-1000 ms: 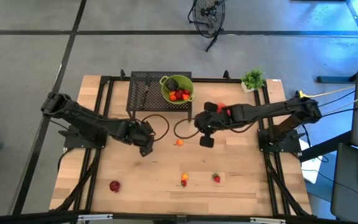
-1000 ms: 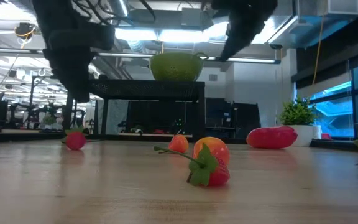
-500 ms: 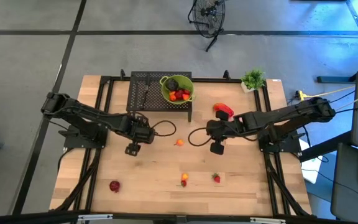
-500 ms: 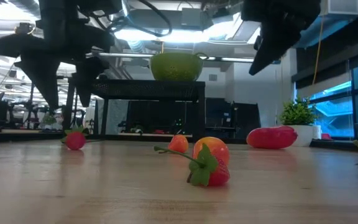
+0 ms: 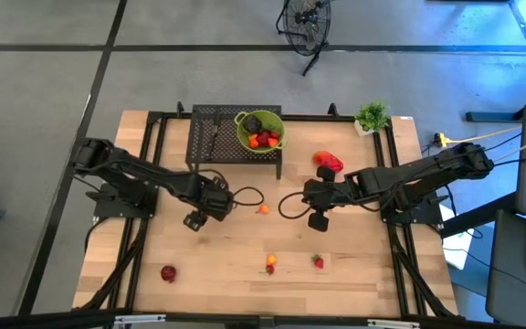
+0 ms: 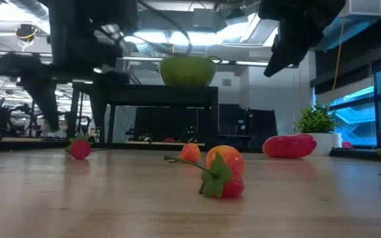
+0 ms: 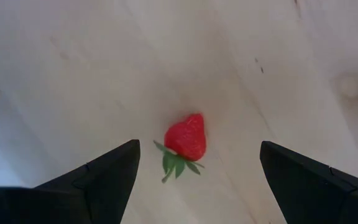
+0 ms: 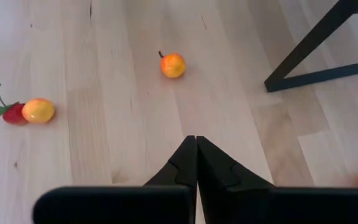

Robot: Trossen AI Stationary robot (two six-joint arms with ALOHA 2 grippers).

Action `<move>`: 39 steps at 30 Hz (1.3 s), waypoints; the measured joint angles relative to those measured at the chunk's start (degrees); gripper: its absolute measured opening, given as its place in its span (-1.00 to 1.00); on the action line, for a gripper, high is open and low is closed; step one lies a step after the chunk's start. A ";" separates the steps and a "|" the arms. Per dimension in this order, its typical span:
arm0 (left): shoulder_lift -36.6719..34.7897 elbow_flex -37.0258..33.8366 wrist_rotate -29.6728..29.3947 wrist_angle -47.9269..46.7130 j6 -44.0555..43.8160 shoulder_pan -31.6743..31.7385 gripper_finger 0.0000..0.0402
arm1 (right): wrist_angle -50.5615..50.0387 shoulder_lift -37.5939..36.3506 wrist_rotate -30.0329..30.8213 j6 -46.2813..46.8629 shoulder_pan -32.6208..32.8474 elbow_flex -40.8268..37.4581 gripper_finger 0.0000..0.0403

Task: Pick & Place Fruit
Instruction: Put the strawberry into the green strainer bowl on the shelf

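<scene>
Seemingly light, hard and slick, the strawberry (image 7: pixel 186 137) lay on the table (image 5: pixel 226 274) between the left gripper's (image 7: pixel 194 177) wide-open fingers, best pinched across its belly; the right gripper (image 8: pixel 196 158) hung closed, empty.

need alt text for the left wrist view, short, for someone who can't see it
A red strawberry with green leaves lies alone on the pale wooden table, seen from above. It sits between the left gripper's two dark fingertips, which stand wide open above it and do not touch it.
</scene>
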 joint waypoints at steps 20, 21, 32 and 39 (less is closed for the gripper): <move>10.03 0.02 2.56 4.21 6.32 5.54 0.64 | 0.42 0.00 0.00 -0.44 -0.02 0.00 -0.89; 9.89 0.00 3.21 4.90 6.53 5.64 0.64 | 0.46 0.00 0.00 -0.44 -0.02 0.00 -0.91; 10.27 0.04 5.50 5.16 7.96 7.29 0.64 | 0.84 0.00 0.00 -0.38 -0.02 0.00 -0.93; 12.69 0.33 6.65 4.68 7.90 7.80 0.64 | 0.85 0.00 0.00 -0.36 -0.02 0.00 -0.84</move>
